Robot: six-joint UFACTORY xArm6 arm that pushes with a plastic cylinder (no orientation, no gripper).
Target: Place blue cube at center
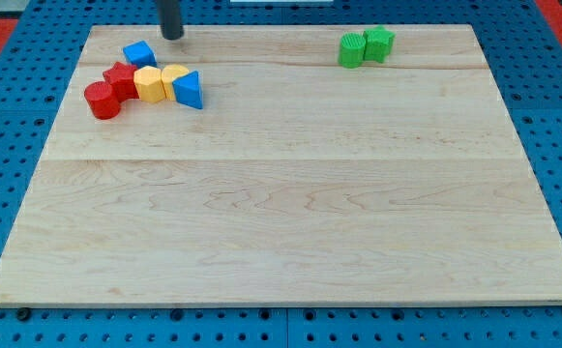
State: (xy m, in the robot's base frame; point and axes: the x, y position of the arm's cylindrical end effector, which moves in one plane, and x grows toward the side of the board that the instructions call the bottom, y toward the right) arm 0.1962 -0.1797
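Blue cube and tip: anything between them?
Nothing. In the camera view, my tip sits just above and right of the blue cube, with only bare wooden board between.

I see a pale, grained wooden board (281,193) lying on a blue perforated table (10,116). On the board: two blue blocks (139,53) (190,90), two yellow blocks (148,83) (172,79), two red blocks (101,100) (121,78), two green blocks (352,49) (379,43). My tip (171,35) is dark grey.

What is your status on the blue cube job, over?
My tip at the view's top edge, clear of all blocks. Blue cube up in the view's top-left cluster, far from centre. Red blocks and yellow blocks packed just below it.
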